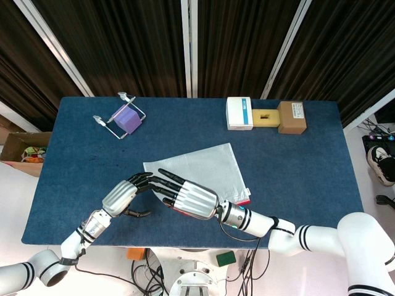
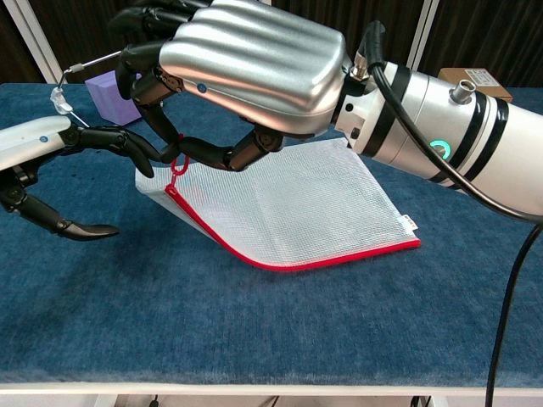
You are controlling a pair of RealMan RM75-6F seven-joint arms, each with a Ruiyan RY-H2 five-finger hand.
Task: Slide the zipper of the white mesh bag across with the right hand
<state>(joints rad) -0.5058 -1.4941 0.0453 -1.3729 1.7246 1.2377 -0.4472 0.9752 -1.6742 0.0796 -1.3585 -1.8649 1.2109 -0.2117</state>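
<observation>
The white mesh bag (image 1: 207,168) (image 2: 297,199), edged by a red zipper (image 2: 297,263), lies at the middle of the blue table. Its near left corner is raised. My right hand (image 1: 188,196) (image 2: 246,59) hovers over that corner, thumb and a finger meeting at the red zipper pull (image 2: 178,164), which it appears to pinch. From the left, my left hand (image 1: 121,196) (image 2: 51,140) reaches in. Its fingertips (image 2: 148,154) are near the same corner, and its thumb hangs apart, holding nothing. In the head view the hands hide the pull.
A purple block in a wire rack (image 1: 126,118) (image 2: 114,93) stands at the back left. A white box (image 1: 239,113), a yellow foam piece (image 1: 266,116) and a brown box (image 1: 292,117) line the back right. A cardboard box (image 1: 21,151) sits off the table's left edge.
</observation>
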